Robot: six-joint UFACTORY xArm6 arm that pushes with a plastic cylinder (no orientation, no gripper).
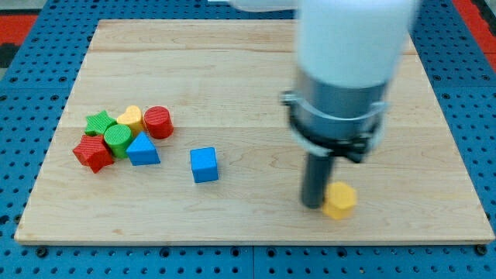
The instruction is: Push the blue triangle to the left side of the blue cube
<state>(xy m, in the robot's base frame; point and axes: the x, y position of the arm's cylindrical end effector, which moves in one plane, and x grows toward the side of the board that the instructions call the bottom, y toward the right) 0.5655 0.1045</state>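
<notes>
1. My tip (313, 204) sits low on the wooden board (248, 70), touching the yellow block (339, 201) on its right; no fingers here, just a bare rod.
2. Count: two blue, two red, two green, two yellow.
3. The blue cube (204, 164) lies well to my tip's left; the blue triangle (143, 149) is farther left, near it but apart.
4. The triangle adjoins a cluster: red star (93, 153), green cylinder (118, 139), green star (99, 122), yellow heart-like block (131, 118), red cylinder (158, 122).
5. No readable writing.

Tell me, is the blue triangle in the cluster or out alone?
In the cluster: the blue triangle touches the green cylinder, apart from the blue cube.
</notes>
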